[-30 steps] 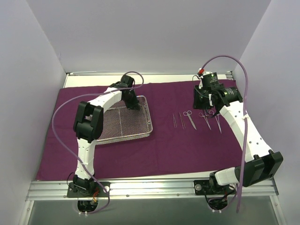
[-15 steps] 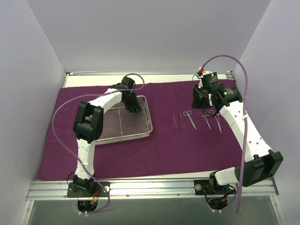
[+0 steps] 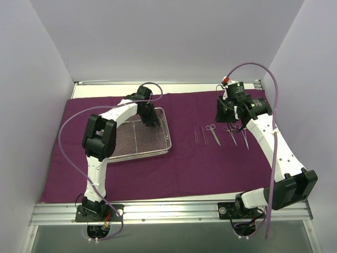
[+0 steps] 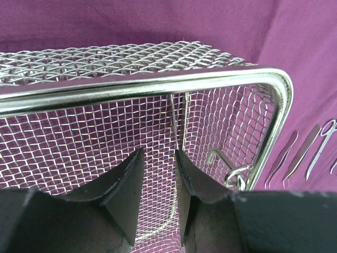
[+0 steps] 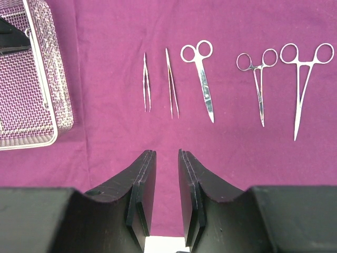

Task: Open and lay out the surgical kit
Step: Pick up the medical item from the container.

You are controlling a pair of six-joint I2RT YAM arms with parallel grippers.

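The dark purple cloth (image 3: 184, 163) lies spread flat over the table. The silver wire-mesh tray (image 3: 142, 155) sits on its left half. My left gripper (image 3: 151, 122) is down inside the tray's far right corner, its jaws a narrow gap apart over the mesh floor (image 4: 158, 154), holding nothing that I can see. A bent steel part of the tray sits in the corner to its right. Several instruments lie in a row on the cloth: two tweezers (image 5: 147, 84), scissors (image 5: 202, 79) and two ring forceps (image 5: 258, 84). My right gripper (image 5: 166, 154) hovers behind the row, slightly open and empty.
The tray's steel rim (image 4: 158, 84) crosses just ahead of my left fingers. The tray also shows at the left edge of the right wrist view (image 5: 45, 79). White walls close in the left, back and right. A metal rail (image 3: 168, 211) runs along the near edge.
My left gripper has shifted slightly within the tray's far right corner. The right arm and the laid-out instruments have not moved.
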